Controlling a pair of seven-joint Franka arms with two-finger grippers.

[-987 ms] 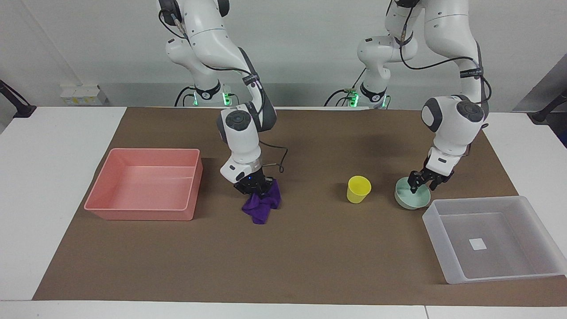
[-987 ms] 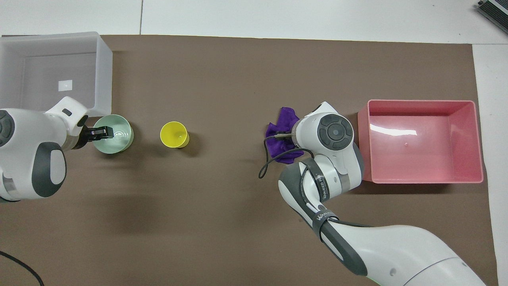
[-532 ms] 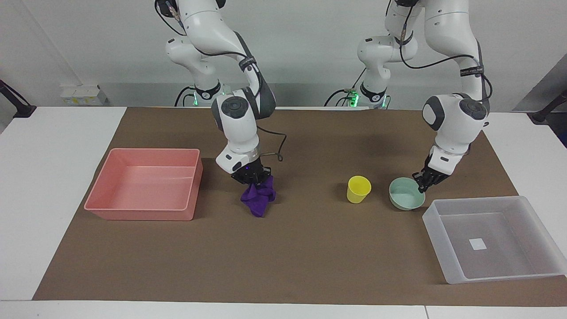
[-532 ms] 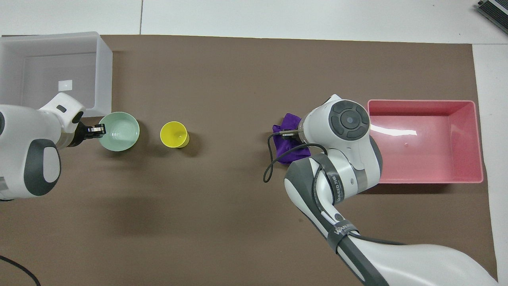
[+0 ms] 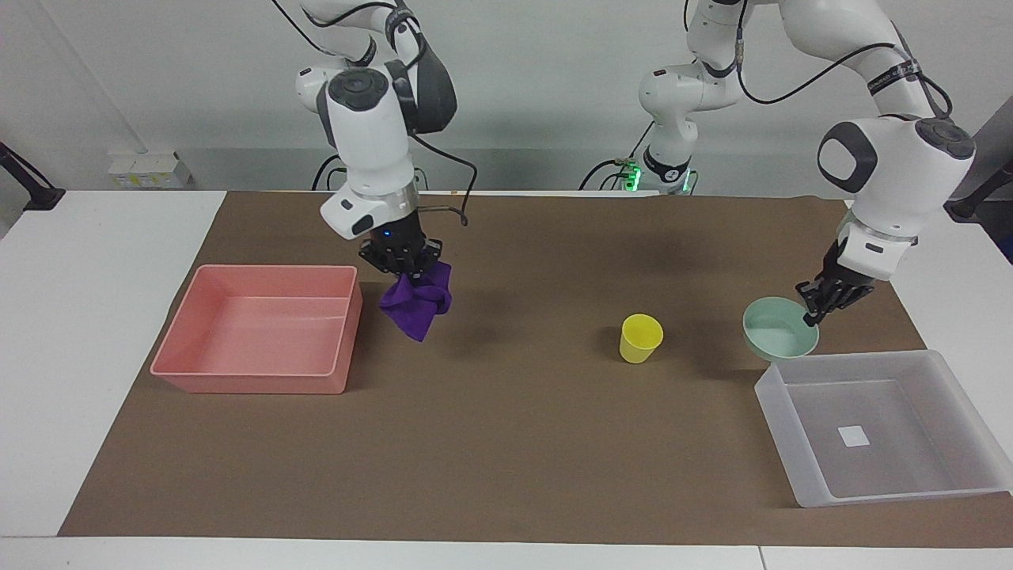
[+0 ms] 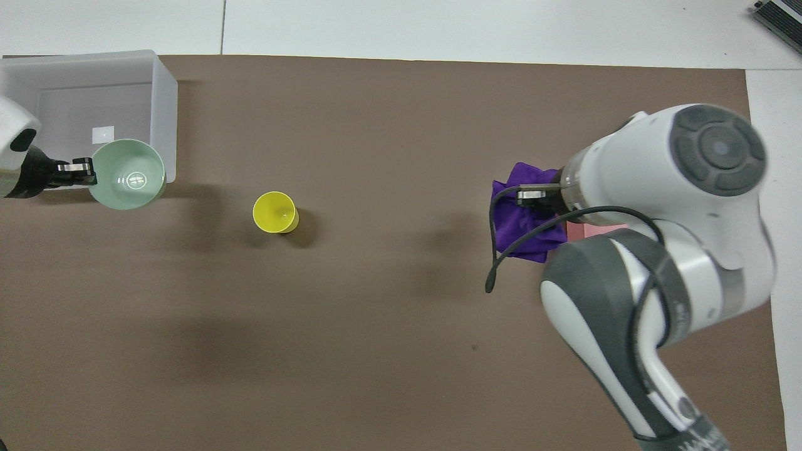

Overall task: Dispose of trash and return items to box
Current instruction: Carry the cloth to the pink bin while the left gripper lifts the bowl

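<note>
My right gripper (image 5: 409,267) is clamped on the purple rag (image 5: 418,303), which hangs clear of the brown mat beside the pink tray (image 5: 257,380). My left gripper (image 5: 815,310) pinches the mint-green bowl (image 5: 775,332) by its rim, raised over the clear box's (image 5: 799,467) edge. The yellow cup (image 5: 639,339) stands upright on the mat.

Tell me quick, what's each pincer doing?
Left pincer: shut on the green bowl, lifted.
Right pincer: shut on the purple rag, lifted.
</note>
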